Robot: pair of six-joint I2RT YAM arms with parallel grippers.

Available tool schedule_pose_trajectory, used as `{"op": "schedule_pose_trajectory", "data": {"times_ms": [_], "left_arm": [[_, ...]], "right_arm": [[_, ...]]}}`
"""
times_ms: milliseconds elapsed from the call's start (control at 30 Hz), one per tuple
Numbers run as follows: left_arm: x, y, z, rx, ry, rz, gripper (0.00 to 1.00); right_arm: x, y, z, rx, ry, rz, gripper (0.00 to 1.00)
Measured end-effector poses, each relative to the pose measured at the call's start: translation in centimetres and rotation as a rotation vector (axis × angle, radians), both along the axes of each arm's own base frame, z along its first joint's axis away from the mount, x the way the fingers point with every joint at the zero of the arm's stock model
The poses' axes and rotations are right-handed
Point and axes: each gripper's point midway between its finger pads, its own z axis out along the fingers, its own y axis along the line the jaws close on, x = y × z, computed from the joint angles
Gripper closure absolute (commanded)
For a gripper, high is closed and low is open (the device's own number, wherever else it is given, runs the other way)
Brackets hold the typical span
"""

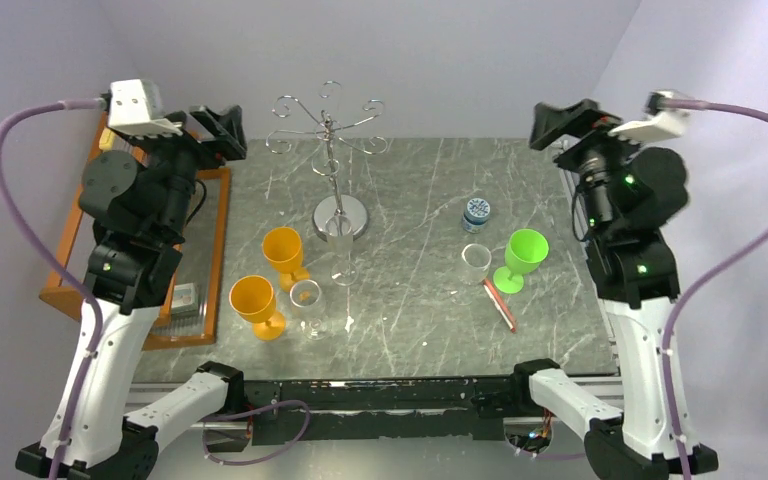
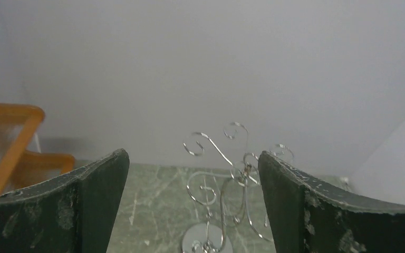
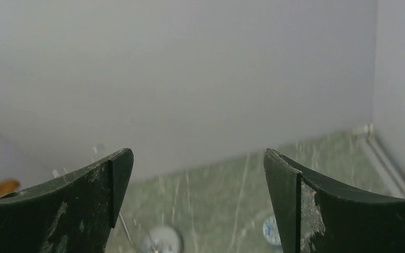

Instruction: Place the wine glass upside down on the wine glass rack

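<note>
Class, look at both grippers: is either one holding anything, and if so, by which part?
Nothing is held. The left gripper and the right gripper both stand open and empty.

Chrome wire wine glass rack (image 1: 332,160), upper centre, gleams over its mirror-bright disc base. The table (image 1: 410,330) is grey veined stone-look w/ a smooth, low sheen. The wine glass (image 1: 309,303), lower centre-left, is clear glass. The orange goblets (image 1: 282,250) & green goblet (image 1: 522,252) look like glossy plastic. The wooden rack (image 1: 220,240), left, has an orange-brown varnish. On the left gripper (image 2: 192,163), the fingers (image 2: 92,205) are matt black, scuffed grey.
</note>
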Motion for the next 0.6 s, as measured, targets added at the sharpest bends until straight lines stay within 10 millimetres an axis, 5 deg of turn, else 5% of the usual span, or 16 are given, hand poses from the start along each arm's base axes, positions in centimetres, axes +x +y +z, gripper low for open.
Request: {"op": "schedule_pose_trajectory", "data": {"times_ms": [167, 300, 400, 600], "left_arm": [[1.3, -2.2, -4.0, 0.000, 0.082, -0.094, 0.04], [1.6, -4.1, -7.4, 0.000, 0.134, -0.189, 0.03], [1.3, -5.2, -8.8, -0.007, 0.141, -0.249, 0.04], [0.5, -5.8, -8.4, -0.043, 0.116, -0.296, 0.03]], "right_arm": [[2.8, 2.1, -8.9, -0.013, 0.273, 0.085, 0.01], [2.8, 2.9, -14.7, -0.018, 0.445, 0.129, 0.09], [2.4, 3.5, -17.3, -0.021, 0.537, 0.161, 0.13], [2.1, 4.3, -20.0, -0.023, 0.652, 0.204, 0.17]]}}
